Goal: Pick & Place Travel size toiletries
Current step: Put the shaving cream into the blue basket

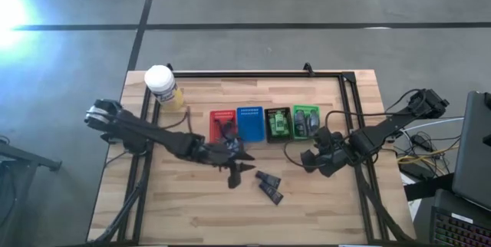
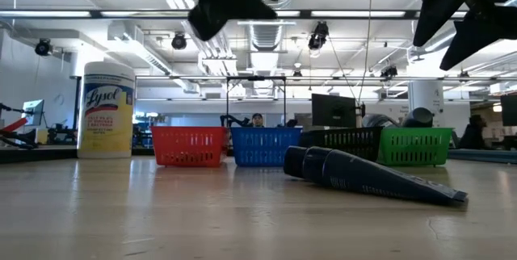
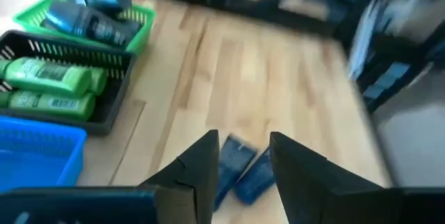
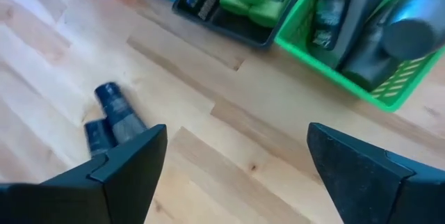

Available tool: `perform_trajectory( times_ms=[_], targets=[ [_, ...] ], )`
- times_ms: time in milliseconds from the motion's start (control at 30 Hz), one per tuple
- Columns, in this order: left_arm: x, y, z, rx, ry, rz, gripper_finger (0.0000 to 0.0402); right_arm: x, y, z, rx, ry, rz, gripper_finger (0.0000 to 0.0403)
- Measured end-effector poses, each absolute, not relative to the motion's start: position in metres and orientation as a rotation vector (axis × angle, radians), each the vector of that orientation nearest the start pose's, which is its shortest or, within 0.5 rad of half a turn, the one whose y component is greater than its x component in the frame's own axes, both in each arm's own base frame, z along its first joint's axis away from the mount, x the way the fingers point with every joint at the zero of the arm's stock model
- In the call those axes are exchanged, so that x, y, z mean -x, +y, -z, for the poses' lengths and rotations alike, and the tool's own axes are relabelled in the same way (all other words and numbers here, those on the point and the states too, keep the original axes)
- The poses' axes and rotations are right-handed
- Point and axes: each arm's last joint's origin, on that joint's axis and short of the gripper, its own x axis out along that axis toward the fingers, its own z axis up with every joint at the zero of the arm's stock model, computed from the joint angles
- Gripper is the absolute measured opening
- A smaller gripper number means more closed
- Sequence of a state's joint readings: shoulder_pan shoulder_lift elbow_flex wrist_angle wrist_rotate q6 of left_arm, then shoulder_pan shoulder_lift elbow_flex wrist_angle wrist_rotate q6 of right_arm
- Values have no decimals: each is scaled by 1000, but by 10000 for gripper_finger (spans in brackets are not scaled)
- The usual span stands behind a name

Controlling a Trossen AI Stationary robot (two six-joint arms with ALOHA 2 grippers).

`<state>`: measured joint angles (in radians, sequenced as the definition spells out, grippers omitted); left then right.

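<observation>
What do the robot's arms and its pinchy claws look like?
Both arms are dark, nearly black, built of jointed segments. The left gripper and the right gripper each end in two flat, wedge-shaped black fingers. A thin black cable loops near the right arm. No markings show.

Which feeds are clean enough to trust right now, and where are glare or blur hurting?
High view: strong glare in the upper left corner only, wooden table readable. Left wrist view: motion blur, worst on the far side; two dark blue tubes soft past the open left hand. Low view: ceiling lights bloom, arms mere silhouettes. Right wrist view: sharpest.
</observation>
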<state>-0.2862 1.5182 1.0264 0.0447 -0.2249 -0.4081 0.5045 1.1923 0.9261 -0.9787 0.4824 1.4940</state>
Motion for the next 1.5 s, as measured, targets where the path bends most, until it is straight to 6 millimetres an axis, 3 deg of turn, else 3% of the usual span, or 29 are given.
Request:
perform_trajectory(
  times_ms=[200, 467, 600, 800, 1033, 1300, 1500],
  targets=[
    [-360, -100, -237, 98, 623, -18, 142, -187, 91, -254, -772, 847, 686, 350],
    [-403, -114, -224, -156, 781, 94, 215, -187, 94, -254, -804, 879, 663, 351],
    [-415, -112, -210, -246, 872, 214, 228, -185, 98, -254, -815, 882, 652, 347],
    [-433, -96, -205, -271, 905, 222, 229, -181, 104, -254, -831, 878, 649, 358],
    [-436, -82, -200, -224, 942, 235, 221, -180, 105, -254, -835, 867, 656, 363],
    [-443, -85, -176, -189, 983, 242, 218, -180, 105, -250, -819, 867, 665, 364],
    [-439, -83, -172, -179, 1018, 235, 218, -178, 104, -246, -808, 875, 675, 363]
  ],
)
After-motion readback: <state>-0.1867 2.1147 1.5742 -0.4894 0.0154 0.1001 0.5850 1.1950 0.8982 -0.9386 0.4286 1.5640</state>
